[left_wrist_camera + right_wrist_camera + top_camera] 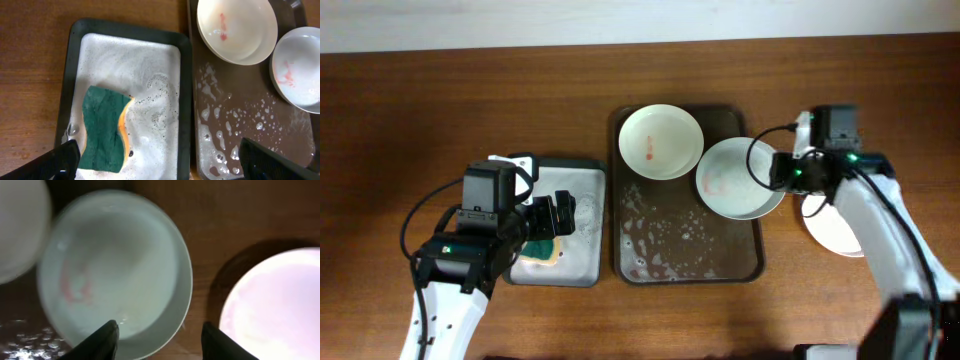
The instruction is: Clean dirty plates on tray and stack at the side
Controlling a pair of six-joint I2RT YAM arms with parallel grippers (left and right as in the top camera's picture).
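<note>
1. Tray, mid-desk and sudsy, holds two smeared plates: far plate and right plate, which overhangs its right rim.
2. Side plate lies toward the desk's right edge, so the stack seems begun.
3. Right gripper gapes astride right plate's rim; left gripper gapes empty over sponge.

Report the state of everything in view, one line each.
tray: wet, sudsy.
rear plate: on tray, red-smeared.
right plate: red-smeared, overhanging tray's right rim.
third plate: on table, off tray; cleanliness unclear.
sponge tray: foamy.
sponge: lying in foam.
left gripper: open, above sponge tray.
right gripper: open, over right plate's rim.
</note>
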